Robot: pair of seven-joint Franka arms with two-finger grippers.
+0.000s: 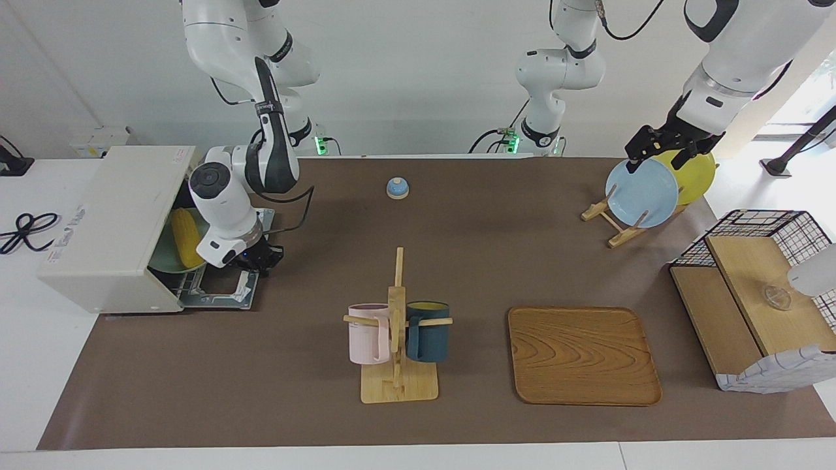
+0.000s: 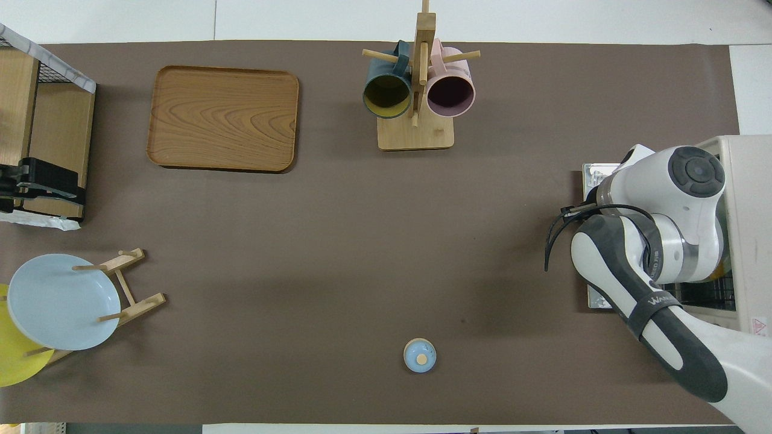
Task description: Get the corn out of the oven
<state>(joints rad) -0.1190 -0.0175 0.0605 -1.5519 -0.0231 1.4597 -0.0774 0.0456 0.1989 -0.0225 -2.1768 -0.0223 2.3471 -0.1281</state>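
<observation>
The off-white oven stands at the right arm's end of the table with its door folded down flat. The yellow corn lies inside on a greenish plate on the wire rack. My right gripper is low over the open door, just in front of the oven's mouth and apart from the corn. In the overhead view the arm hides it and covers most of the oven. My left gripper waits raised by the wire-and-wood basket.
A mug rack with a pink and a dark blue mug stands mid-table, with a wooden tray beside it. A blue plate and a yellow plate sit in a rack. A wire-and-wood basket and a small blue dome are also there.
</observation>
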